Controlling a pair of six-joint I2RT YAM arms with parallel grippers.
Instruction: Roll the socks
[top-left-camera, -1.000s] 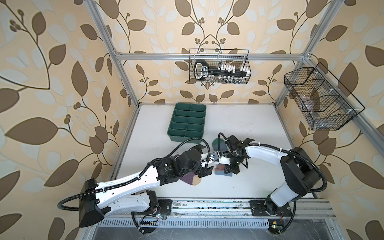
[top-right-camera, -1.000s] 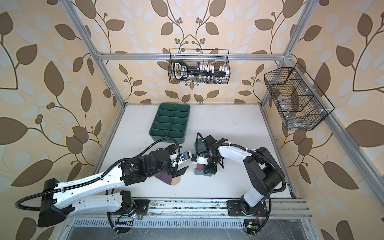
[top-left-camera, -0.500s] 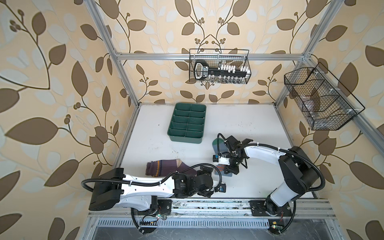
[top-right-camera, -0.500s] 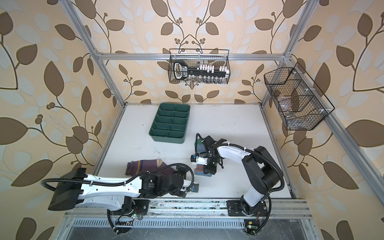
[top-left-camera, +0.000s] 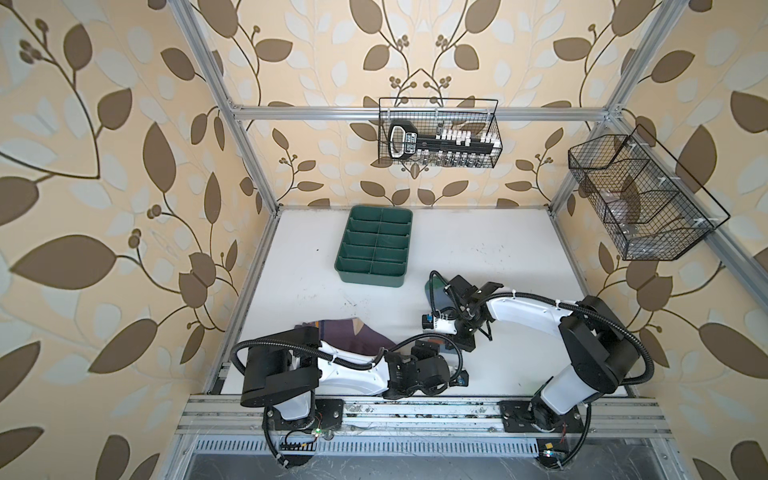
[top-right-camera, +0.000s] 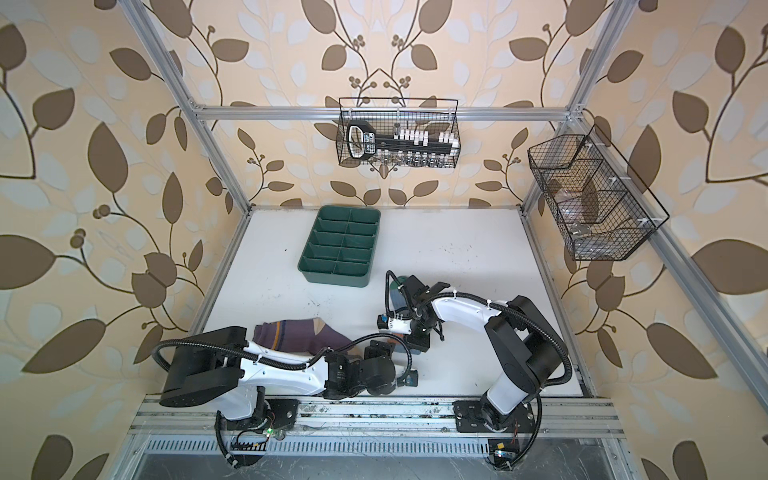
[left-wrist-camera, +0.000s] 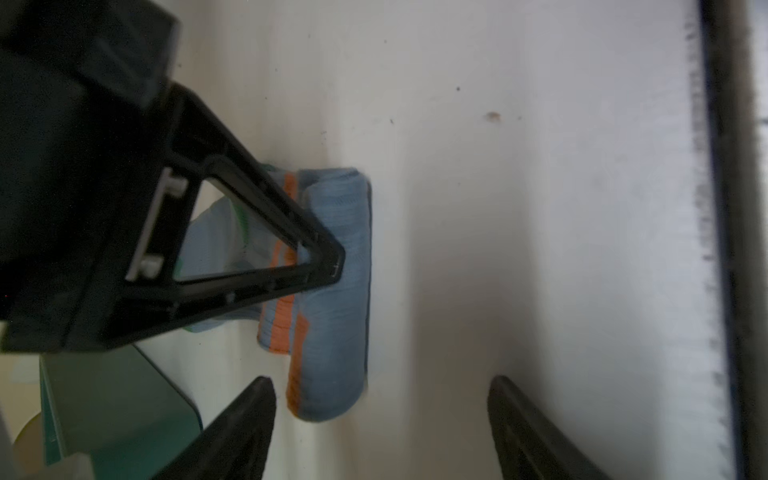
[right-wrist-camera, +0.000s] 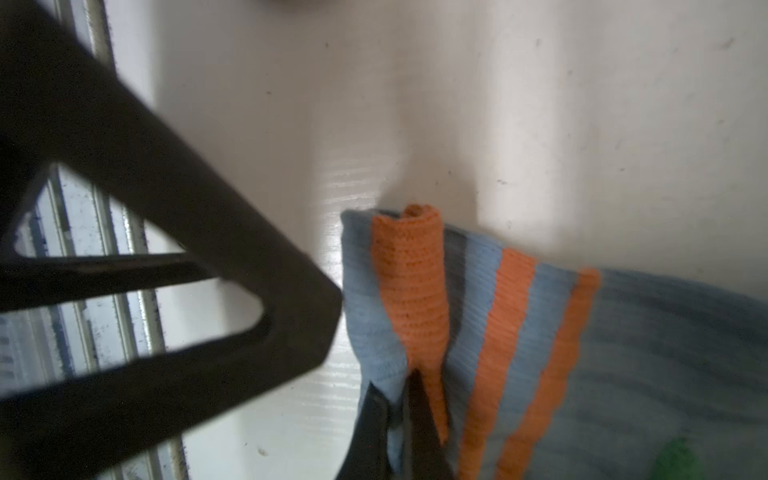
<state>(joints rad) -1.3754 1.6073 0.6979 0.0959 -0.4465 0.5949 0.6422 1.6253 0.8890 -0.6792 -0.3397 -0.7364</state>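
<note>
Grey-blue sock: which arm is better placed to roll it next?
Probably right: the right pincer is shut on the rolled orange cuff of the grey-blue sock; the left pincer is open, empty.

The grey-blue sock (right-wrist-camera: 644, 353) pinched in the right gripper (right-wrist-camera: 397, 390) is ribbed, matt knitted cloth, the gripper's jaws are matt black plastic, and the white table (right-wrist-camera: 540, 124) just beyond their tips is smooth, faintly glossy and scuffed.

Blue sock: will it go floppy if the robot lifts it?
Probably floppy: the blue sock is soft ribbed knit and puckers where the right gripper pinches it. Its rolled end looks loose, so it may unroll if lifted. It likely won't slip, since the knit looks grippy.
</note>
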